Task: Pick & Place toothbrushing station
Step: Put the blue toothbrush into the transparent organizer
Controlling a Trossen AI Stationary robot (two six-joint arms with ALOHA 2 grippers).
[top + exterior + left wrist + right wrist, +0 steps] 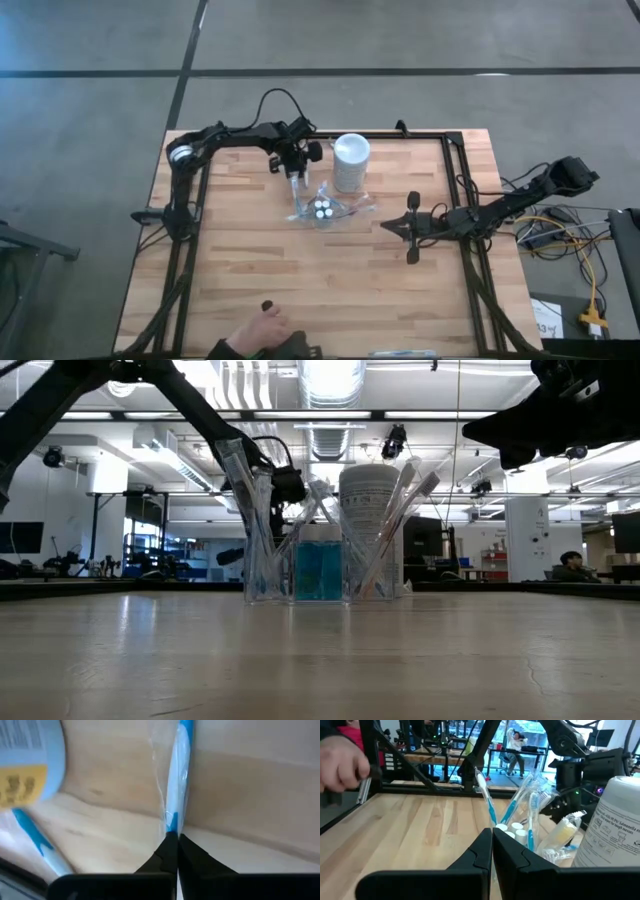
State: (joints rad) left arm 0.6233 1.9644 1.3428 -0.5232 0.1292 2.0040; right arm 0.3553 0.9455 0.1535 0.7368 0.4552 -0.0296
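Note:
A small clear holder (322,210) stands mid-table with teal white-capped tubes (319,571) and several pale blue-white toothbrushes (520,800) leaning in it. Just beyond it stands the tall white wipes canister. My left gripper (293,168), on the holder's far left, is shut on a wrapped blue-white toothbrush (178,780). My right gripper (393,228) waits shut to the right of the holder, holding nothing. My left gripper pinches the wrapped toothbrush near one end (172,826) between its two fingertips. The fingers (160,857) slant steeply down from above and lie roughly across the brush. The brush (252,525) lies about flat behind the holder; whether its lower end rests on the table I cannot tell.
A person's hand (265,328) holding a small dark thing reaches in at the table's near edge, also seen in the right wrist view as a hand (340,765). Bare wood (250,270) lies between the holder and the near edge. Cables (560,235) hang off the right side.

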